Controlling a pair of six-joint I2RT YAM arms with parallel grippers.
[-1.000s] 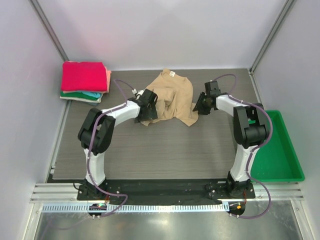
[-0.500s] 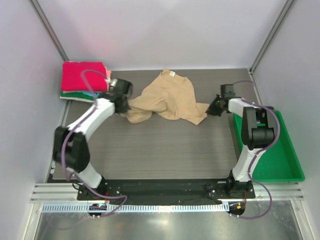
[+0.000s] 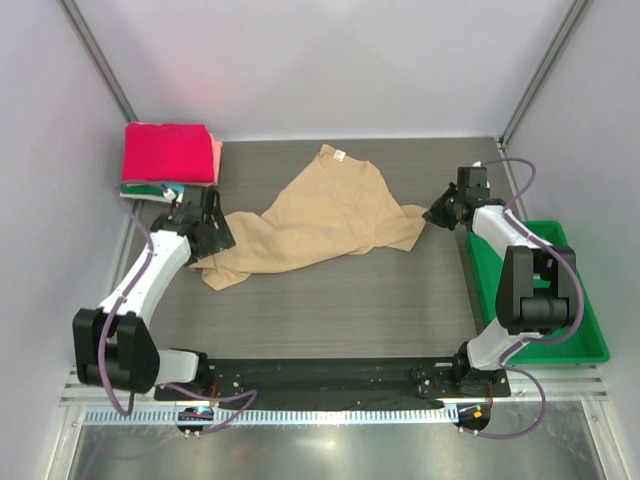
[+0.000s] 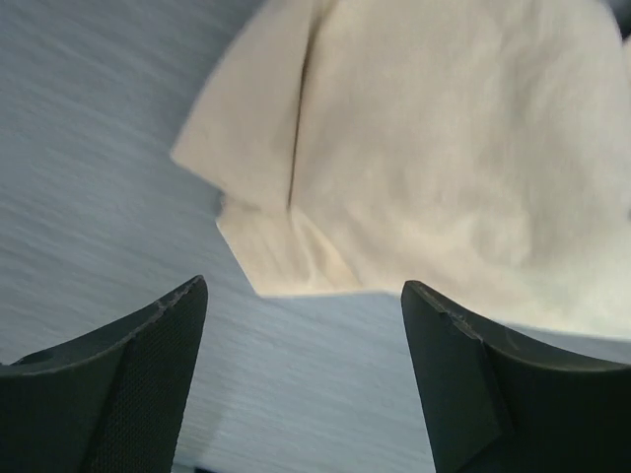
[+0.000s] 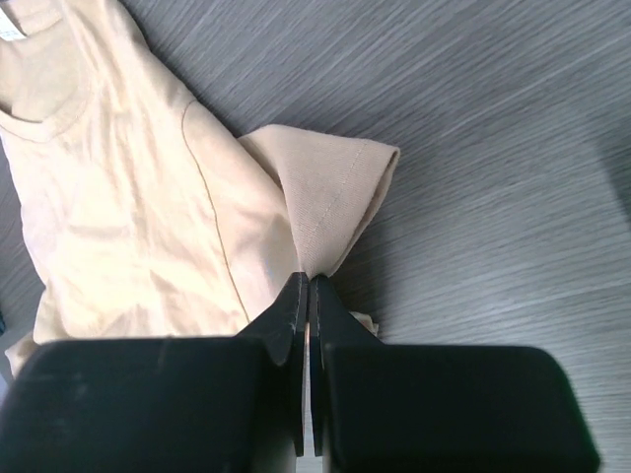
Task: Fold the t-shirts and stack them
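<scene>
Everything is placed from the tan t-shirt (image 3: 320, 215), which lies unfolded and rumpled across the middle of the grey table (image 3: 330, 300). Its collar points to the far side.

- Well to the far left of it, in the table's corner, sits a stack of folded t-shirts (image 3: 168, 160): bright pink-red on top, a salmon edge under that, then teal and green at the bottom.
- At the shirt's left end is the left gripper (image 3: 208, 232). In the left wrist view its 2 fingers (image 4: 128, 365) are spread wide with nothing between them, and the shirt's pale edge (image 4: 444, 148) lies just past the tips.
- At the shirt's right end, the right gripper (image 3: 433, 213) pinches a sleeve. In the right wrist view the jaws (image 5: 308, 281) are pressed together on the sleeve's fold, and the rest of the shirt (image 5: 118, 217) spreads to the left.
- Well to the right of the shirt, off the table's edge, lies a green plastic tray (image 3: 585, 320).
</scene>
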